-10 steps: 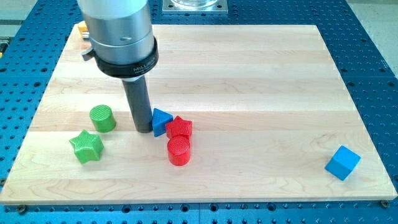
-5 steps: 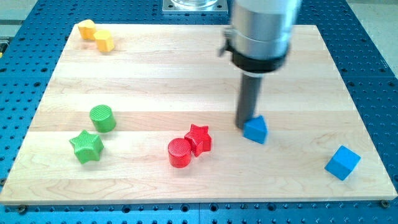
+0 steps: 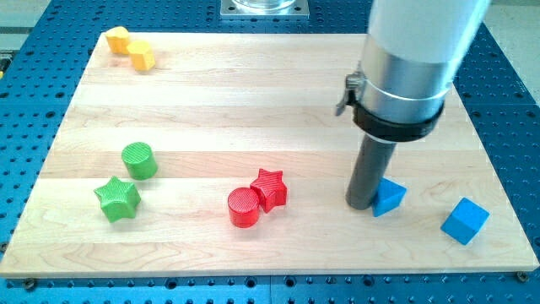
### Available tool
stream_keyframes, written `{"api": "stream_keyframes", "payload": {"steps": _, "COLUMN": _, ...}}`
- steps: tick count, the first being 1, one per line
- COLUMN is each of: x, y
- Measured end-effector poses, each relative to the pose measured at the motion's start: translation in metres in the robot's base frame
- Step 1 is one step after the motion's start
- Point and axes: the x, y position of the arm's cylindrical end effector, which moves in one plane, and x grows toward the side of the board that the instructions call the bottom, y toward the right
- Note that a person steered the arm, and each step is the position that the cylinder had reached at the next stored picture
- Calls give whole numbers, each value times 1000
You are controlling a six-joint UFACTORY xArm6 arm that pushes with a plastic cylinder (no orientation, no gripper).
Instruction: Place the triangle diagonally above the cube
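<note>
Tip: my tip [image 3: 361,205] was on the board, touching the blue triangle [image 3: 389,196] on its side toward the view's left.
End of the arm: it carried only a straight rod, with no jaws to spread or close, so nothing was pinched; the rod only leaned on the block.
Triangle: it lay near the view's bottom right, flat on the wooden board [image 3: 253,93].
Cube: the blue cube [image 3: 465,221] stood near it, toward the view's right and a little lower, not touching it.
Handling, as I judge: the triangle looked small, light and stiff, and it probably slid easily on the smooth wood. It could turn around if pushed off its middle.
Where to press: a flat face, near its centre, seemed the best place, not a corner.
Other blocks: red star [image 3: 269,187] touching red cylinder [image 3: 243,207]; green cylinder [image 3: 138,160] and green star [image 3: 116,198] at the view's left; two yellow blocks [image 3: 131,46] at the top left.
</note>
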Motion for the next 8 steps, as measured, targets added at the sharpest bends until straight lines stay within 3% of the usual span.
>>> {"api": "stream_keyframes", "payload": {"steps": 1, "x": 1, "y": 11}}
{"api": "stream_keyframes", "payload": {"steps": 2, "x": 42, "y": 8}}
{"api": "stream_keyframes", "payload": {"steps": 5, "x": 4, "y": 18}}
{"api": "stream_keyframes", "payload": {"steps": 8, "x": 16, "y": 36}}
